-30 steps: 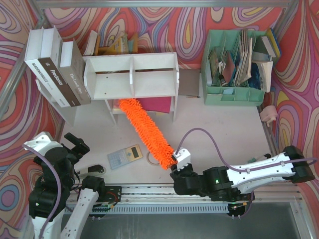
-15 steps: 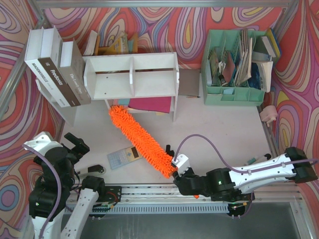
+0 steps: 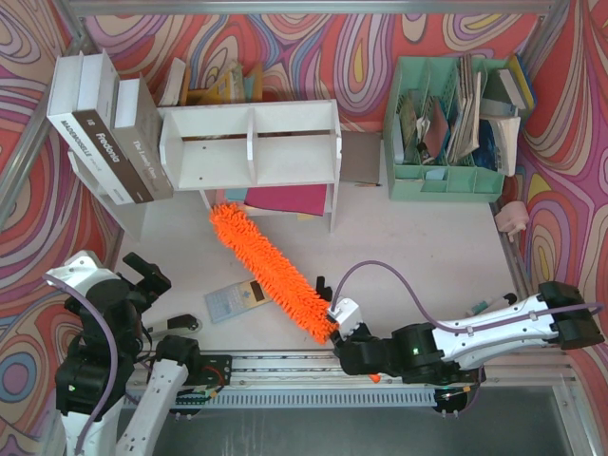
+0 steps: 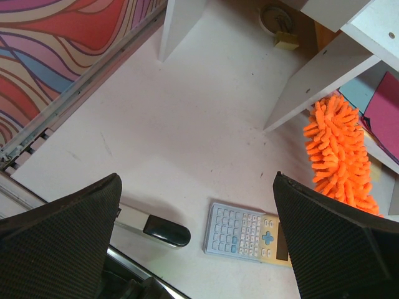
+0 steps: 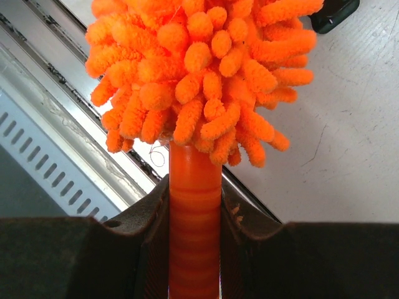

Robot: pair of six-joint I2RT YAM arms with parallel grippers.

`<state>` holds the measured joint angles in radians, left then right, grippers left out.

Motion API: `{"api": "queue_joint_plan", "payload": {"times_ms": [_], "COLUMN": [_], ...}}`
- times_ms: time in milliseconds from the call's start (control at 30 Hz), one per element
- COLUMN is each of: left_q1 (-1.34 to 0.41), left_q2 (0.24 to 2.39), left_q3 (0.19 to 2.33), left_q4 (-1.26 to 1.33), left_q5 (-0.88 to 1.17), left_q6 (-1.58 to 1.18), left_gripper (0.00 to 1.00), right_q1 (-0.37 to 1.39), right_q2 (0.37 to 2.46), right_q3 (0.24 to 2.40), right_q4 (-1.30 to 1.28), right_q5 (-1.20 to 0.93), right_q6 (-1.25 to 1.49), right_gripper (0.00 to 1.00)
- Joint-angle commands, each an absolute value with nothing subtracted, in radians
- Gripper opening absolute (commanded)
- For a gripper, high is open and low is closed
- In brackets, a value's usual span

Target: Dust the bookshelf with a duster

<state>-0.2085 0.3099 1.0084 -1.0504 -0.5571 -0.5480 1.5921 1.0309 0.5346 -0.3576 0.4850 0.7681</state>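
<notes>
Ideally, the right gripper, clamped on the duster, sweeps its tip lightly along the far bookshelf; the left gripper gapes, idle.

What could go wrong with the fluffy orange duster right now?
The duster crosses one end of the calculator, so a sweep might drag it along. Its tip sits close to the bookshelf leg; a hard push could nudge the shelf. The right hand grips only the short handle, so the long duster may twist.
</notes>
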Motion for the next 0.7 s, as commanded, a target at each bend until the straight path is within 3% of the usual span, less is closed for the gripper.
{"api": "queue_joint_plan", "payload": {"times_ms": [0,300,667], "left_q1": [-0.201,-0.200,-0.199], "left_q2": [0.319,0.320,0.322], "left_q3": [0.996,0.996,0.997], "left_q4": [-1.037,-1.039,-1.040], "left_q5": [-0.551,-0.552,-0.555], "left_q6": [-0.529,-0.529,-0.531], "left_gripper": [0.98,0.98,0.98], "right_q1": [1.604,1.626,1.625], "right_q2": [0.980,0.888,0.885], "right_q3": [0.528,0.540,0.502], "right_q4": [-0.338,-0.335,-0.415], "right_q5": [0.491,0.520,0.573], "right_q6": [0.764,0.664,0.808], "right_gripper": [0.00,0.00,0.00]}}
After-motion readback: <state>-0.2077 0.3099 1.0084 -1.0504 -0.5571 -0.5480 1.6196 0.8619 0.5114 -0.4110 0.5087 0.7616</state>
